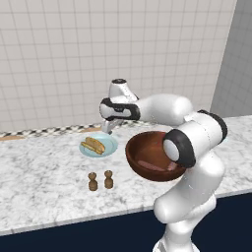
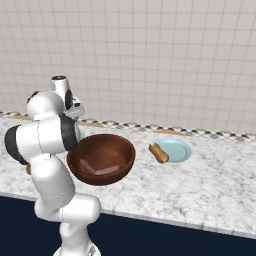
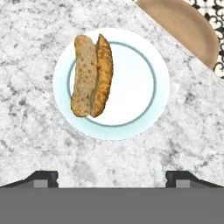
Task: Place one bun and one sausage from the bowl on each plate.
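A wall of pale square tiles (image 1: pixel 74 54) filled the upper half of both base views, evenly lit with no strong shadows. At the upper right of the left base view a plain grey side wall (image 1: pixel 236 64) met it at a corner. Along the foot of the tiled wall ran a narrow black-and-white patterned strip (image 2: pixel 150 127). Below it, a grey-veined white marble counter (image 2: pixel 210 190) crossed the middle of each frame. The counter's front below the edge was dark navy (image 1: pixel 74 238), across the bottom of the frames. Two small brown wooden shakers (image 1: pixel 100 181) stood side by side on the counter, left of centre in the left base view.
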